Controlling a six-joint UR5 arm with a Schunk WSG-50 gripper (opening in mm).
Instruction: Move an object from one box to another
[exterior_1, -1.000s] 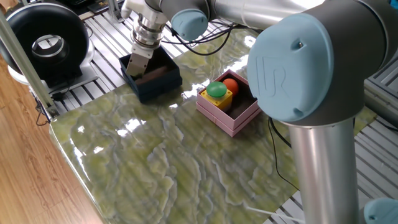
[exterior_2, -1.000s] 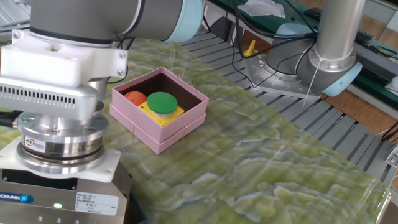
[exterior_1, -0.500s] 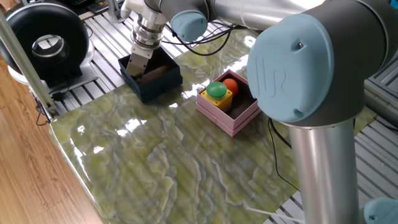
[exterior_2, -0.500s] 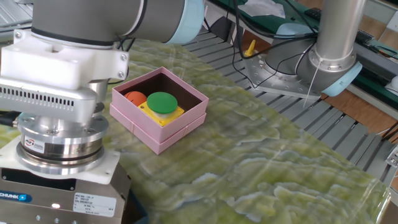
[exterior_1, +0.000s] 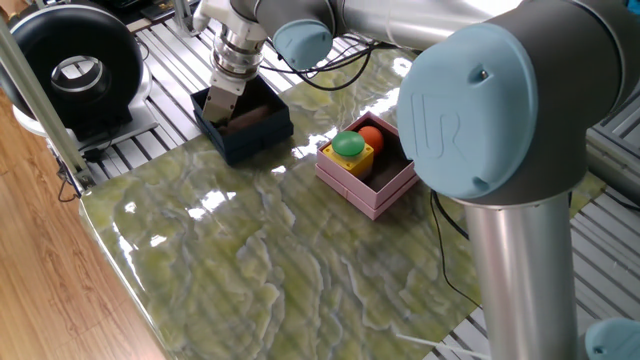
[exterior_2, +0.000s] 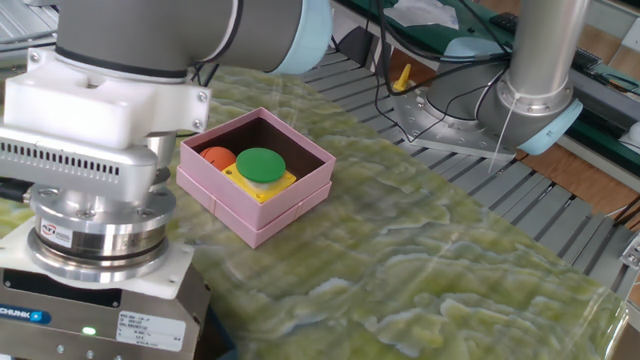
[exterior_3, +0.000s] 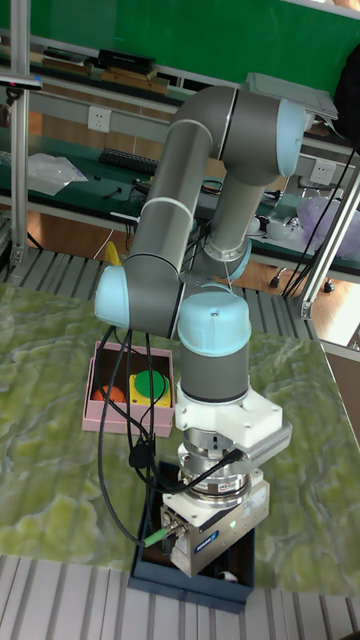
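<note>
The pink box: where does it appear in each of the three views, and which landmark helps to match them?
One fixed view: pink box right of centre, behind the big arm joint.
The other fixed view: upper left of centre.
Tall fixed view: left of centre, beside the arm.
Shared landmark: the green round button inside it.
</note>
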